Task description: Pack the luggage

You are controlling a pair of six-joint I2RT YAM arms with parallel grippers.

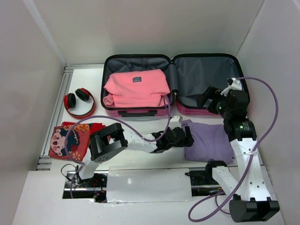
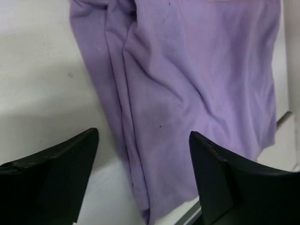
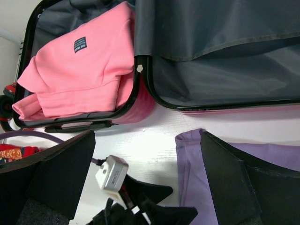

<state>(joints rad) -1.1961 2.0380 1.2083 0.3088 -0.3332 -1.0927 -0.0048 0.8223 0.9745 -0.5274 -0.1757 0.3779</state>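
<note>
White table (image 1: 93, 79), white walls on three sides. From my desk I see the left pincer (image 2: 143, 136) with its fingers spread and gripping nothing. It hangs low over the left edge of a purple garment (image 2: 187, 70). In the overhead view the cloth spreads from it toward 3 o'clock, and I cannot tell whether the tips touch it yet. The right pincer (image 3: 147, 136) is also spread wide and empty, hovering at the near rim of the right half of the luggage (image 1: 201, 75).

The luggage lies at 12 o'clock from the left pincer, opened flat with the lining up. Its long axis runs 9 to 3 and the hinge runs 12 to 6 down the middle. The left half holds a folded pink sweatshirt (image 1: 136, 86). The right half, at about 1 o'clock from the left pincer, shows only grey lining. A dark handle on the near wall of the left half faces 6 o'clock.

As I judge it, the garment sits just at 6 o'clock of that bare half, so a lift would carry it toward 12. My left arm is nearer the cloth, my right nearer the case.

Farther out, red headphones (image 1: 77, 102) lie at 9 o'clock of the luggage. A red patterned pouch (image 1: 70, 140) lies at 9 o'clock of the left pincer.
</note>
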